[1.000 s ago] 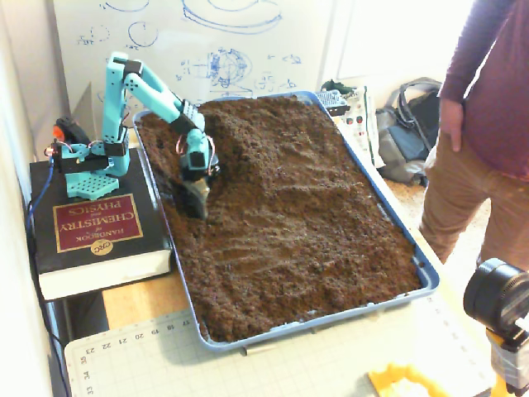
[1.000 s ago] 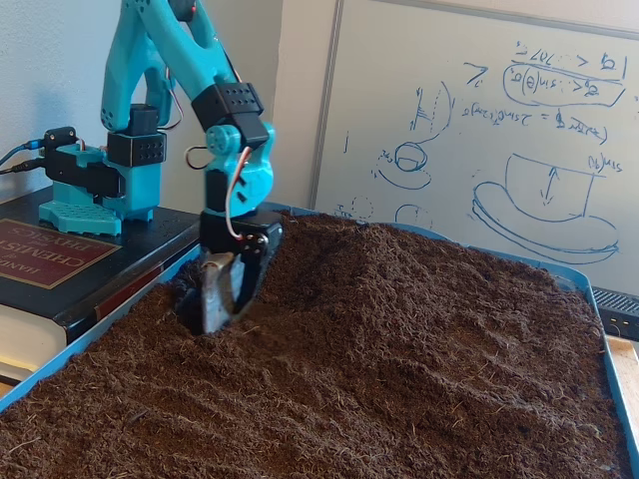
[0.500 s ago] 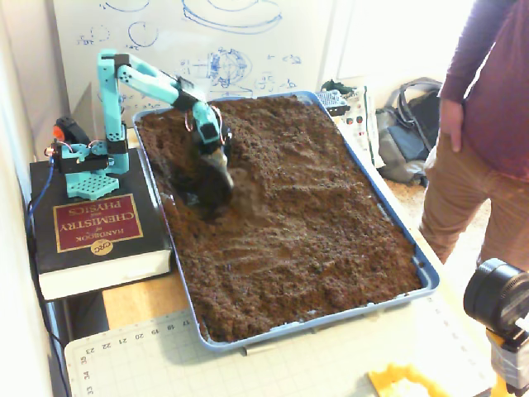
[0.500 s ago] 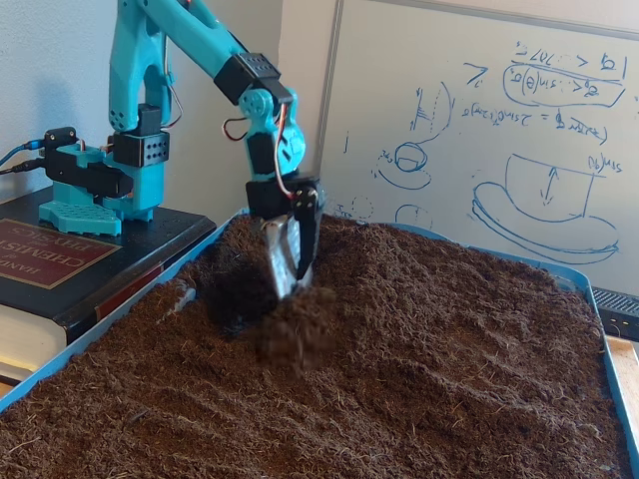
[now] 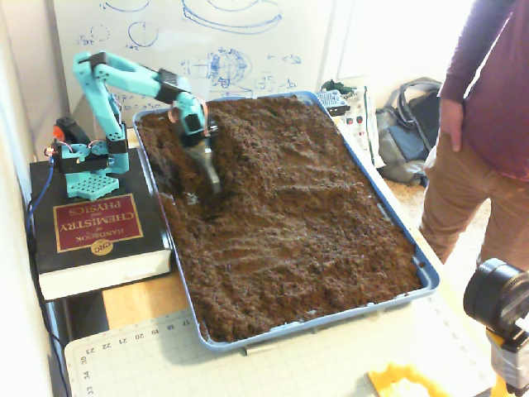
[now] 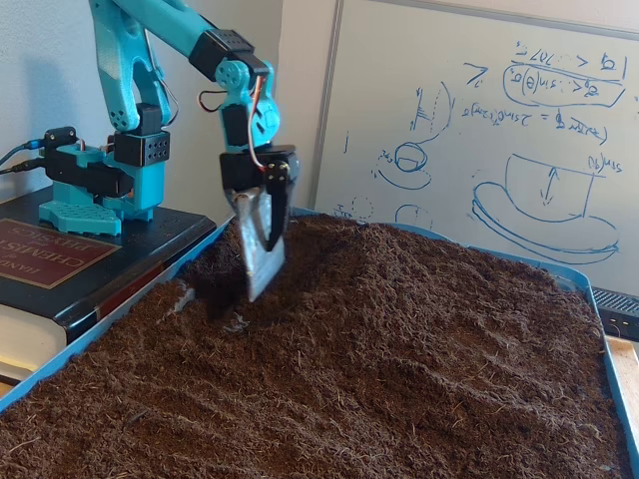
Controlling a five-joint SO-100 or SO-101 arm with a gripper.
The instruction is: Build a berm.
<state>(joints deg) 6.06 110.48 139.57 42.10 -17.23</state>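
Near end of the tray [image 5: 427, 279] is flat, rippled soil, untouched imo. Fingers [image 6: 262, 277] hang above a dug pit at left, can't tell if clenched. Berm [image 5: 264, 124] sits far end w/ only a low hump, so lots left.

soil [image 5: 297, 215] looking rough, crumbly, matt | tray [image 5: 426, 277] showing smooth blue plastic | arm [image 6: 130, 60] showing glossy teal plastic | book [image 5: 91, 227] looking glossy
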